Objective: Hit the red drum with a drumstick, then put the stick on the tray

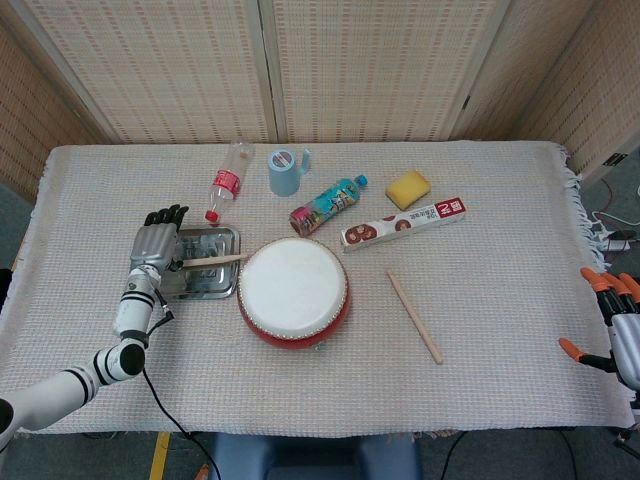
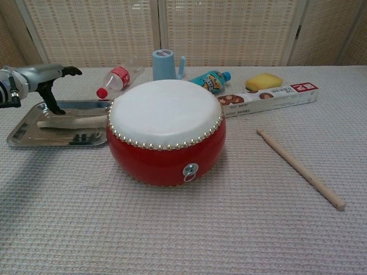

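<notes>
One drumstick (image 1: 205, 260) lies across the tray (image 1: 222, 288) near the table's left edge, beside the red drum (image 1: 294, 291). The left hand (image 1: 155, 243) hovers above it, fingers spread, holding nothing. The right hand (image 1: 622, 336) waits at the right edge, fingers apart and empty.

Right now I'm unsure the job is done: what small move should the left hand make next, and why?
Probably draw the left hand back off the tray. The drumstick already lies in the tray, and the hand's fingers look open and clear of it.

Labels on the two bottles and printing on the box
</notes>
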Tool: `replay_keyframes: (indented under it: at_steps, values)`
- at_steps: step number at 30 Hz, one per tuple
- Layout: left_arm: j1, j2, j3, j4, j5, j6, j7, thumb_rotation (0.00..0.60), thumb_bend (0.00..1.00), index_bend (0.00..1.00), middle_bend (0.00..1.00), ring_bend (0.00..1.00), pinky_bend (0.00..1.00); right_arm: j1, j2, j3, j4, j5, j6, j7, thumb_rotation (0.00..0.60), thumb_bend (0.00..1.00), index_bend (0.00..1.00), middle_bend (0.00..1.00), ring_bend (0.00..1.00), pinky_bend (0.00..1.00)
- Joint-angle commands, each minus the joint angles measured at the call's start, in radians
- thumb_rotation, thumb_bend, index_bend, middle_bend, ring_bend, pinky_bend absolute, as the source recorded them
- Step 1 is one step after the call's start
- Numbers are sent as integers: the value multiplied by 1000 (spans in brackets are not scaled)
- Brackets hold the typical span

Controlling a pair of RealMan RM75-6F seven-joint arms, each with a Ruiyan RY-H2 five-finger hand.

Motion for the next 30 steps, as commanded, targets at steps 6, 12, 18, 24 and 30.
replay_keyframes:
  at_steps: [6,12,18,24,30]
  values:
    - [111,127,-22,-202,121,178,-129,600,232,68,46,12,51,4,15,2,-5,-4,-5,21,600,156,0,113,0,21]
    - [243,219,26,-380,214,369,-151,600,285,195,146,87,125,11,30,-1,3,-21,-12,78,600,156,25,114,0,21]
    - [382,290,112,-542,276,523,-129,600,287,219,153,91,127,9,14,-9,32,-49,6,123,600,156,49,114,0,21]
    - [514,310,201,-643,396,693,-134,600,287,219,154,91,113,-2,-22,-30,56,-85,32,138,600,156,49,114,0,21]
    - [602,314,262,-694,507,806,-109,600,287,218,155,90,96,-3,-51,-43,67,-108,41,117,600,156,49,114,0,21]
